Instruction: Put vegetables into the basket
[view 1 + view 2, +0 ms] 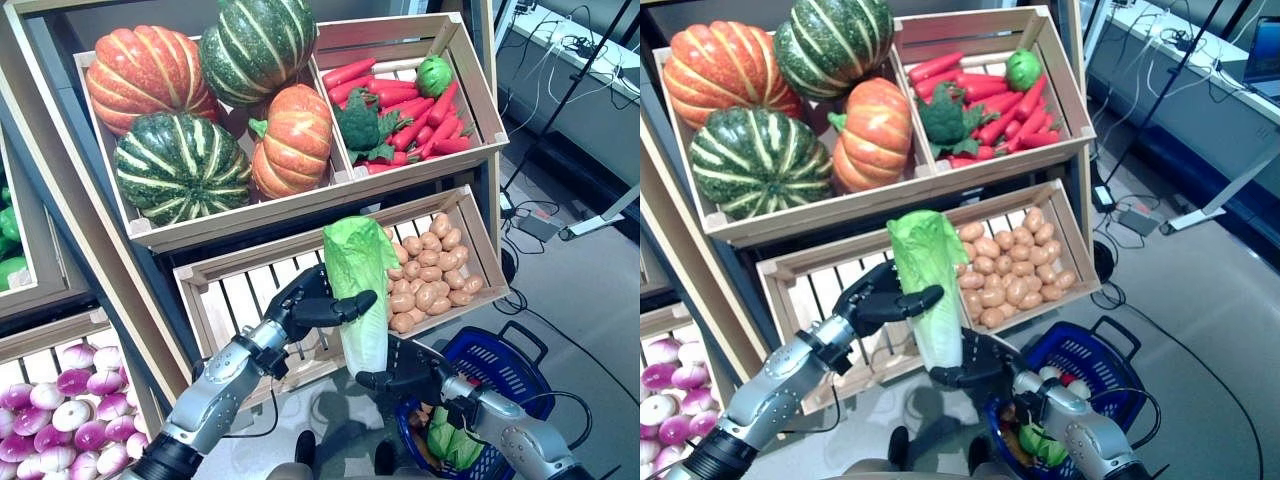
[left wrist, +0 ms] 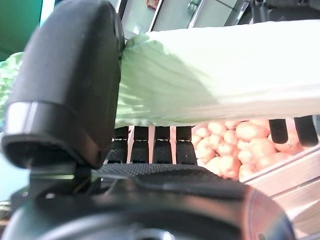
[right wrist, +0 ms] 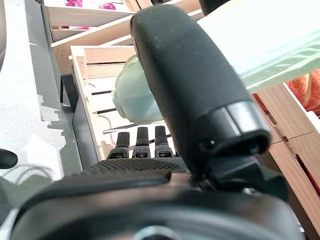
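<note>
A long pale green cabbage (image 1: 358, 270) stands upright in front of the stand's lower crate. My left hand (image 1: 305, 298) is curled round its middle, thumb across the front; its wrist view shows the thumb (image 2: 75, 75) over the leaf (image 2: 225, 75) and fingers under it. My right hand (image 1: 415, 372) is open beside the cabbage's white base, on the right, not yet gripping it (image 3: 135, 95). The blue basket (image 1: 505, 362) stands on the floor at the lower right, behind the right hand. A green leafy vegetable (image 1: 452, 445) and pale round ones (image 1: 1052, 376) lie in it.
The tilted wooden stand (image 1: 300, 205) with its crates is close behind both hands; the potato crate (image 1: 480, 250) is just right of the cabbage. Cables and a white frame leg (image 1: 600, 215) lie on the grey floor to the right.
</note>
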